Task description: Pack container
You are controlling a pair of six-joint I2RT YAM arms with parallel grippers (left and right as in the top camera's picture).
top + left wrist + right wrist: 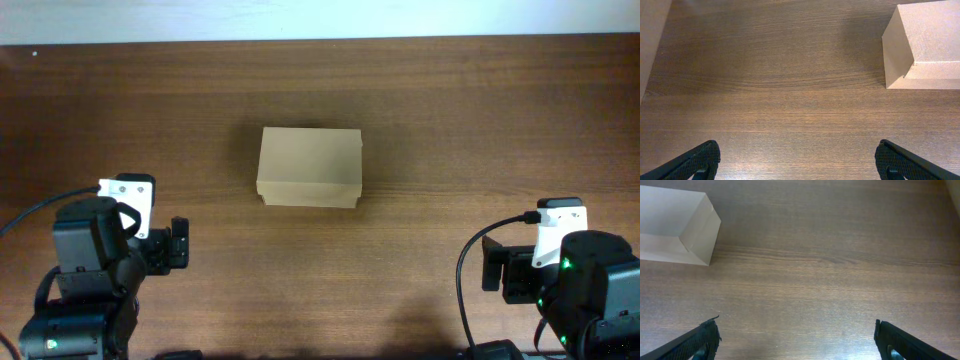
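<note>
The container (308, 167) is a small plain tan cardboard box, lid flap folded down, in the middle of the dark wooden table. It also shows at the upper right as the container (926, 44) in the left wrist view, and at the upper left as the container (676, 226) in the right wrist view. My left gripper (797, 160) is open over bare wood, well short of the box. My right gripper (796, 339) is open too, nothing between its fingers. From above, the left gripper (178, 243) sits near the front left and the right gripper (497, 270) near the front right.
The wooden table (450, 120) ends at a pale wall along the back. A tan edge (651, 40) shows at the far left of the left wrist view. Cables loop beside both arm bases.
</note>
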